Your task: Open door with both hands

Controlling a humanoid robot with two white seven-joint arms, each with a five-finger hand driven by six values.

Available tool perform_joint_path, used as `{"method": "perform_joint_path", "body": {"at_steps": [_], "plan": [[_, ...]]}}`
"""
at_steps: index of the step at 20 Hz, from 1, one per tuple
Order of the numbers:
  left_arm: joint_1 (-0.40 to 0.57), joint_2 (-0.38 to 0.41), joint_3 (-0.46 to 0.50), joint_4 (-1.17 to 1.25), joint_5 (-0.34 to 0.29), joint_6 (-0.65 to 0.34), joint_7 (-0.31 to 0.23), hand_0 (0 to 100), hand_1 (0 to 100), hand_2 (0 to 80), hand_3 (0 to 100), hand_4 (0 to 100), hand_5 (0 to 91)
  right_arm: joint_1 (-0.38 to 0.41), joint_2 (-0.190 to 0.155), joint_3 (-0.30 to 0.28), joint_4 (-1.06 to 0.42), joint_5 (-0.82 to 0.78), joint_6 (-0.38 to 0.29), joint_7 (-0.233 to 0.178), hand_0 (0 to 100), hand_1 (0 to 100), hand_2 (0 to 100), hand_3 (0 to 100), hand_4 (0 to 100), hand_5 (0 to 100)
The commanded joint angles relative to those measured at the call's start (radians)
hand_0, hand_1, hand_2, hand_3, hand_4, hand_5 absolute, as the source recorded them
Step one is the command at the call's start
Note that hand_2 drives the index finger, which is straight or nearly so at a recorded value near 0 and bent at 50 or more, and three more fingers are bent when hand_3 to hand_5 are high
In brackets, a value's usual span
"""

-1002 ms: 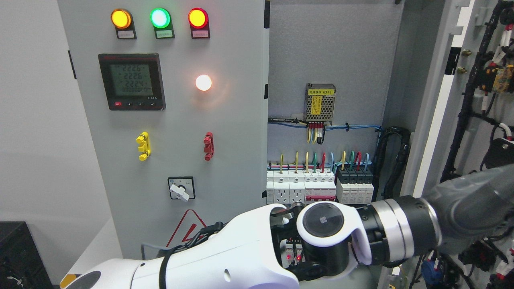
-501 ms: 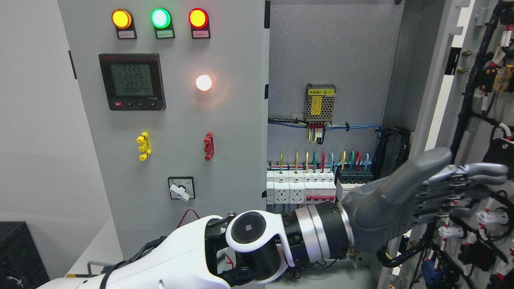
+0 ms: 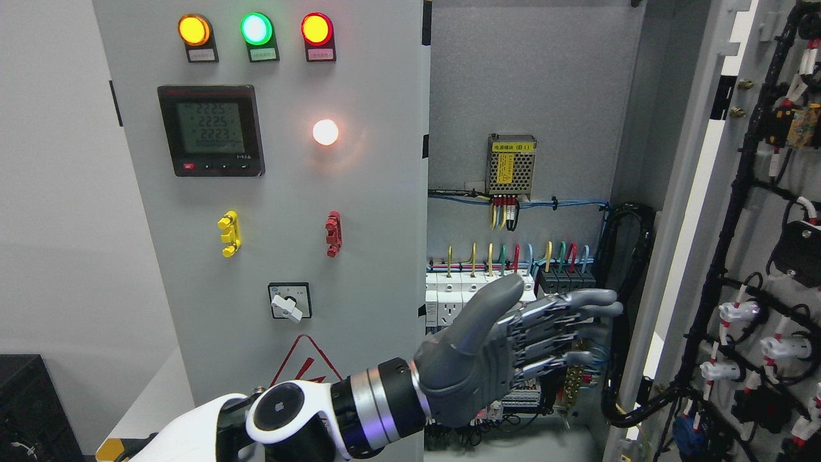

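we see our left hand [image 3: 513, 350] reaching in from the lower left, fingers [image 3: 580, 301] stretched out flat and loose, gripping nothing, in front of the breaker row [image 3: 507, 292] in the open cabinet. the right door [image 3: 763, 256] stands swung wide at the right, apart from the hand. left door [image 3: 282, 192] shut, its lamps lit.

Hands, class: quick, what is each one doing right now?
Left hand: open, fingers extended, holding nothing, in front of the open cabinet.
Right hand: not in view.
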Motion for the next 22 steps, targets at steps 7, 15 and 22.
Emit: {"method": "perform_joint_path", "body": {"at_steps": [7, 15, 22], "plan": [[0.441, 0.335, 0.016, -0.098, -0.010, -0.009, -0.042, 0, 0, 0.0, 0, 0, 0.0, 0.000, 0.000, 0.017, 0.000, 0.032, 0.000, 0.000, 0, 0, 0, 0, 0, 0], [0.804, 0.353, 0.047, 0.009, -0.177, -0.115, -0.042, 0, 0, 0.0, 0, 0, 0.0, 0.000, 0.000, 0.017, 0.000, 0.032, 0.000, 0.000, 0, 0, 0, 0, 0, 0], [0.998, 0.303, 0.142, 0.204, -0.188, -0.138, -0.043, 0, 0, 0.0, 0, 0, 0.0, 0.000, 0.000, 0.017, 0.000, 0.032, -0.002, 0.000, 0, 0, 0, 0, 0, 0]]}}
